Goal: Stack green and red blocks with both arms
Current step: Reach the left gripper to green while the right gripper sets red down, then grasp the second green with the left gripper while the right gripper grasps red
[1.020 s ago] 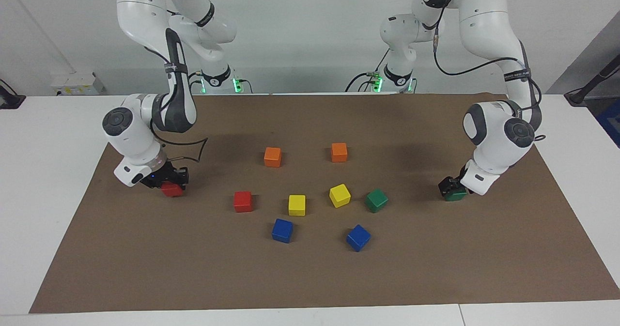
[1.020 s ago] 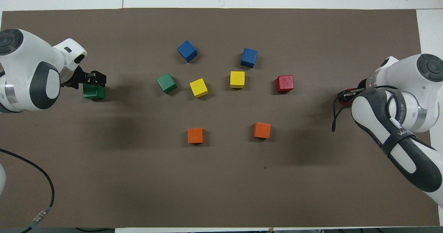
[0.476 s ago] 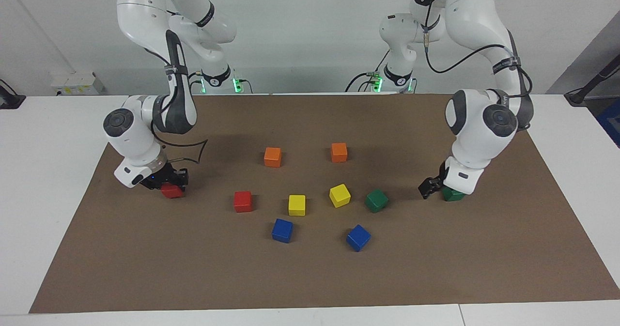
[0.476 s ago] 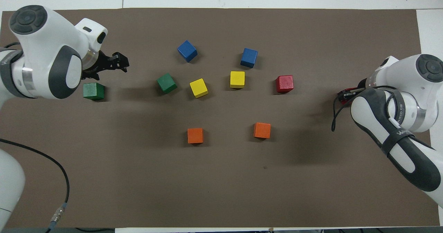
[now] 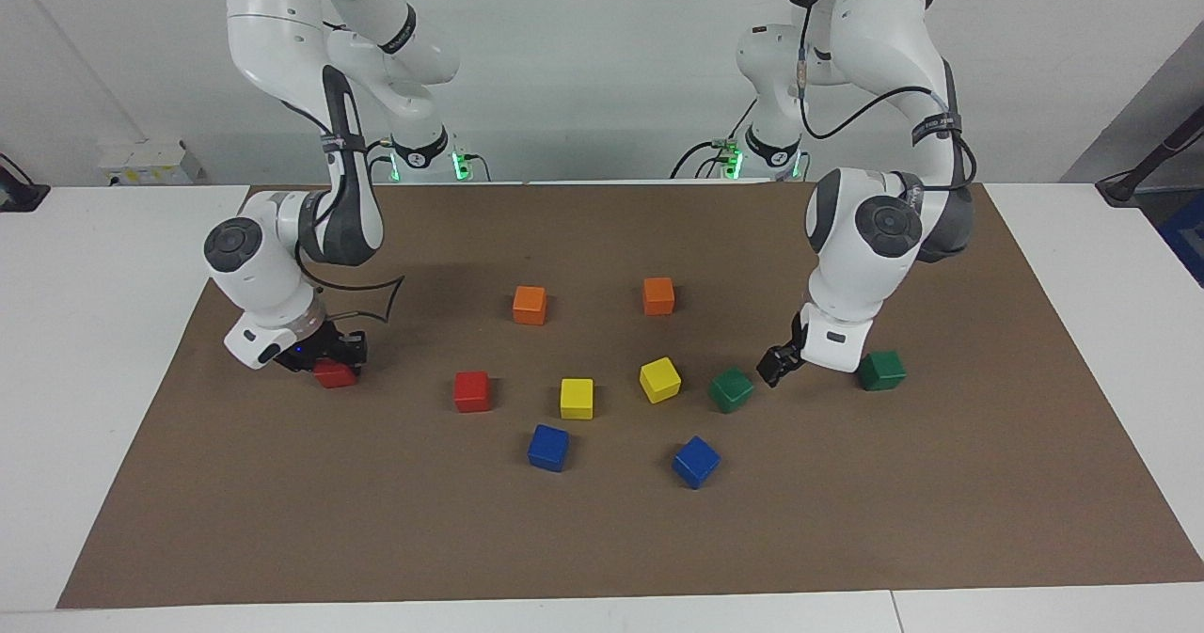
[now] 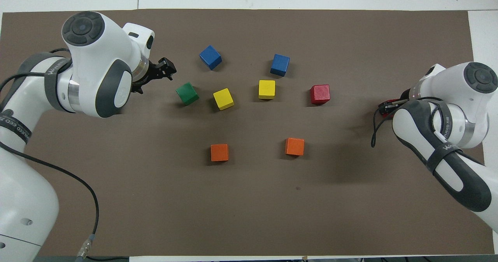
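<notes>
Two green blocks (image 5: 881,371) (image 5: 731,389) lie free: my left gripper (image 5: 780,365), fingers apart, left one; right gripper's (image 5: 331,358) fingers clamp a red block (image 5: 335,375), loosening.

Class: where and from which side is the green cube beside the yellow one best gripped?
From straight above, pinching two opposite side faces of the green cube. It sits flat but turned askew on the mat, so turn the grip to match those faces.
</notes>
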`<action>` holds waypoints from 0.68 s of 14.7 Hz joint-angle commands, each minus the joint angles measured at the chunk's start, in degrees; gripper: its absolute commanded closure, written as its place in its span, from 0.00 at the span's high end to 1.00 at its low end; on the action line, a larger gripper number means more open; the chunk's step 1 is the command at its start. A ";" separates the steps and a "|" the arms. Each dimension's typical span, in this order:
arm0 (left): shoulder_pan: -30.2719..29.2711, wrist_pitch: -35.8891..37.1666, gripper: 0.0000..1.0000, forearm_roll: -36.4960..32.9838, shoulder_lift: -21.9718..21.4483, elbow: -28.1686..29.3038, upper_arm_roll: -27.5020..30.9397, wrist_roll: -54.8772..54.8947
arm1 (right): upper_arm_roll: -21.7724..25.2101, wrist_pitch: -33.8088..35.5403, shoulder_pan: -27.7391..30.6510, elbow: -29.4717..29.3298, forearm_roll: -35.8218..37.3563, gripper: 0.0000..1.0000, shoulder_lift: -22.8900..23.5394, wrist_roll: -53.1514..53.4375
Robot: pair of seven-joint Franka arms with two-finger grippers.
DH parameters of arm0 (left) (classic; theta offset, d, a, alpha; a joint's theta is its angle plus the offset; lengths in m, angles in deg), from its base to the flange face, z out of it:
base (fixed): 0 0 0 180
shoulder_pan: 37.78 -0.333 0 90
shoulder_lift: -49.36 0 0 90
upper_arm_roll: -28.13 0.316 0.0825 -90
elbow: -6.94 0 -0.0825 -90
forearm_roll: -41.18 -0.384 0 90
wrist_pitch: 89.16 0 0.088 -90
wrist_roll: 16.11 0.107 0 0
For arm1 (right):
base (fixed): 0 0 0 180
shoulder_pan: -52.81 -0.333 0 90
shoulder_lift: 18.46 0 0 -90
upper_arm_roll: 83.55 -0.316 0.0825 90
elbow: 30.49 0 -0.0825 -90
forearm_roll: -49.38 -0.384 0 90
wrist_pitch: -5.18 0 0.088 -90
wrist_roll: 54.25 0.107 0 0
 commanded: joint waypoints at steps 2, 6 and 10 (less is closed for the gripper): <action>4.38 0.65 1.00 0.08 6.72 -7.99 0.99 -4.97 | -0.47 -0.82 1.30 0.46 0.80 1.00 -0.17 -0.53; 4.12 0.74 1.00 -0.45 6.63 -7.65 0.99 -4.89 | -0.47 0.40 1.22 -0.50 0.80 1.00 -1.05 0.69; 3.94 0.04 1.00 -1.06 6.19 -5.11 0.99 -4.62 | -1.08 8.30 -0.98 -6.72 0.45 1.00 -3.87 7.02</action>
